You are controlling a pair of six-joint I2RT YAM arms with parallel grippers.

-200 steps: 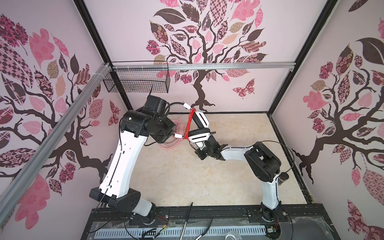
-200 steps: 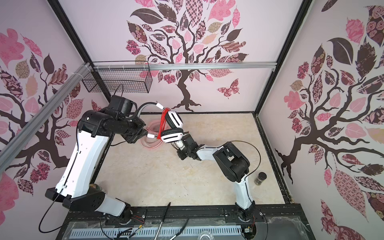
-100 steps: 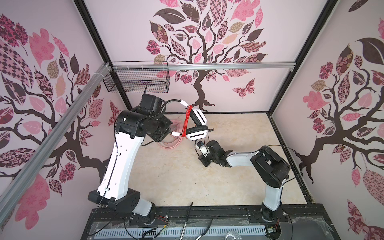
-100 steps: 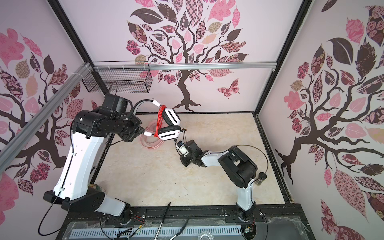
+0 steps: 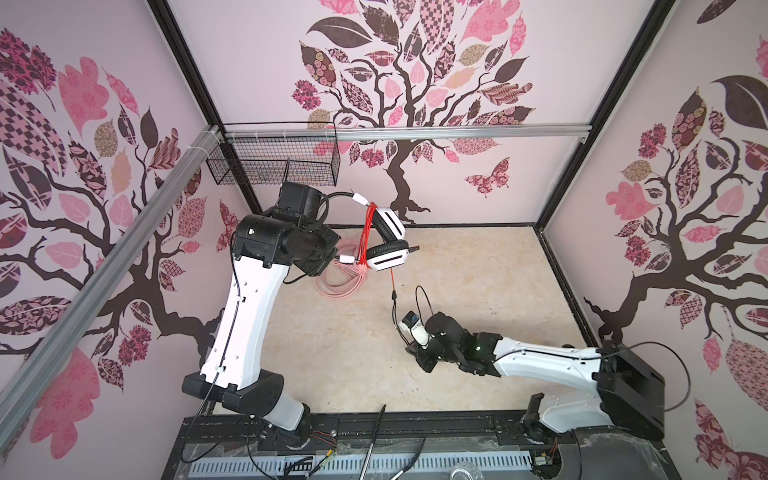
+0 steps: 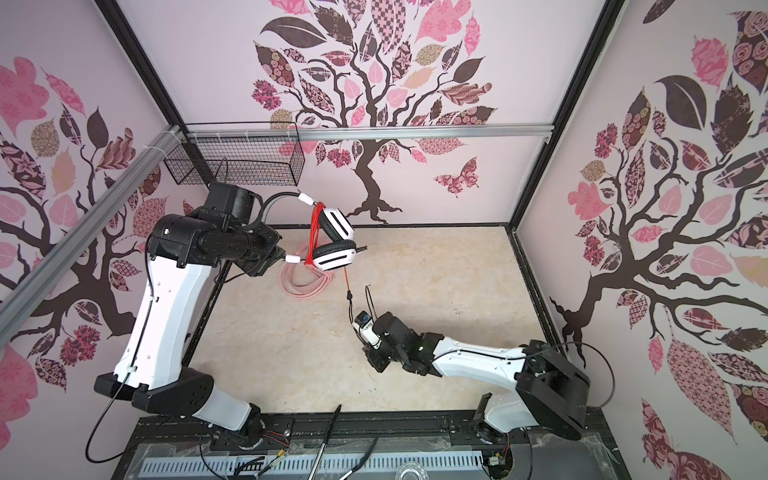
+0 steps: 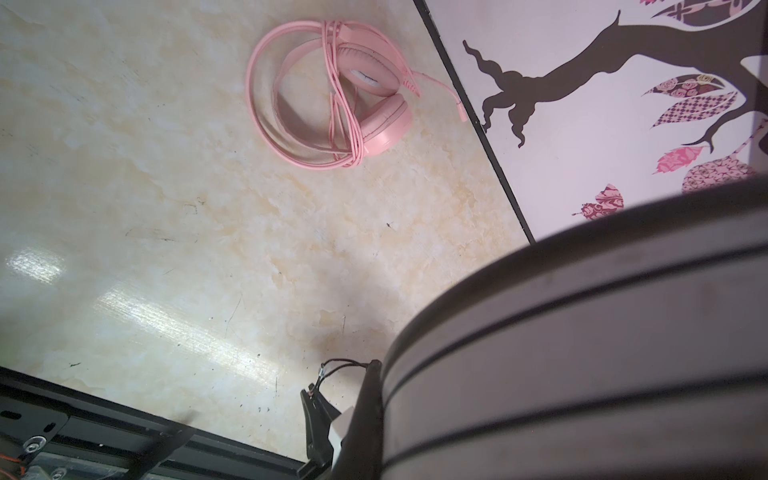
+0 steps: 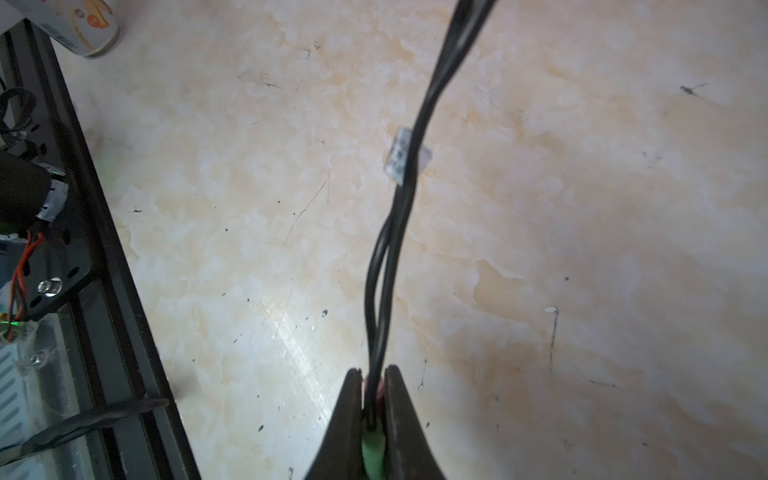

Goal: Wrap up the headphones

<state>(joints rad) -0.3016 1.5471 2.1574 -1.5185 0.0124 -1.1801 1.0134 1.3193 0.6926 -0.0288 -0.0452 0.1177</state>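
Logged jaws of left gripper [image 5: 334, 258] shut on white headset [image 5: 388, 254], held aloft near wire basket [image 5: 274, 166], orange cord [image 5: 368, 230] wound across band. Spotted pink headset [image 7: 374, 120], wrapped, flat on table [image 7: 166, 208] beneath. Found right gripper [image 8: 372, 399] pinched tight on cord's black tail.

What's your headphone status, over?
Left gripper shut on white-and-black headset, aloft. Right gripper shut on cord end; rest wound. Pink headset wrapped on table. Nothing obstructing.

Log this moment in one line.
left gripper: shut on white headset | right gripper: shut on cord | pink headset: wrapped, on table
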